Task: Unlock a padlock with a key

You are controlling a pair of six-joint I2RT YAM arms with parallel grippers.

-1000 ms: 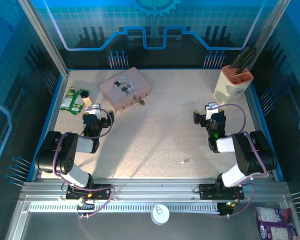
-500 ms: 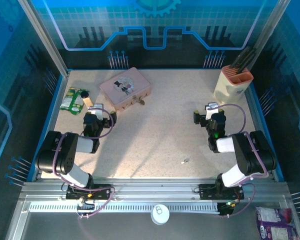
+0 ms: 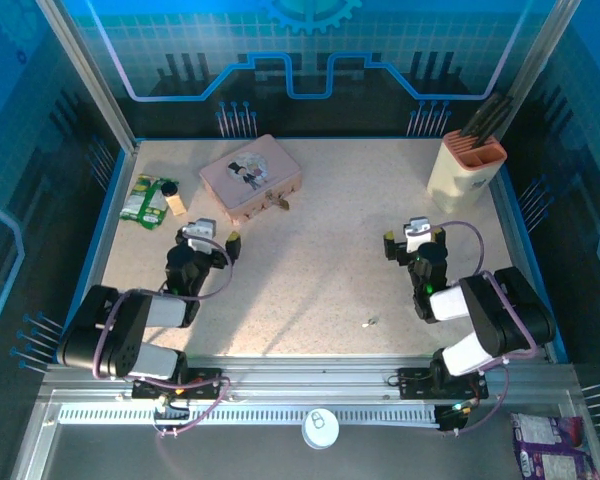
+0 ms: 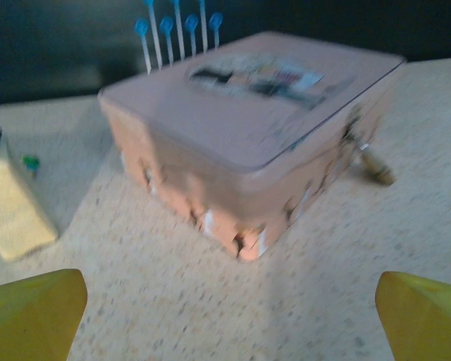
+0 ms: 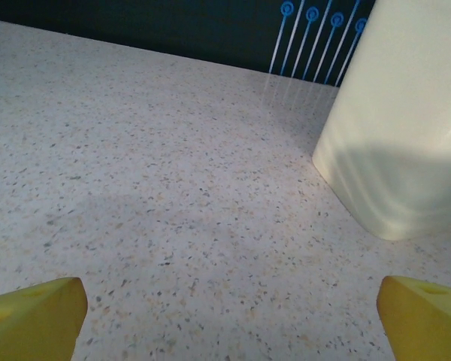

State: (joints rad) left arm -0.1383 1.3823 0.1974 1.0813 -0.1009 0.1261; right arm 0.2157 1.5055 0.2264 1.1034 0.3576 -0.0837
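Though blurred to a brassy smudge, the padlock sits against the pink tin, the key a faint speck well apart from it, while the left claw, facing the tin, and right claw gape released.

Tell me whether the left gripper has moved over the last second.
Yes. Against the pink tin in the top view, the left gripper has shifted right and slightly toward the near edge, away from the green packet.
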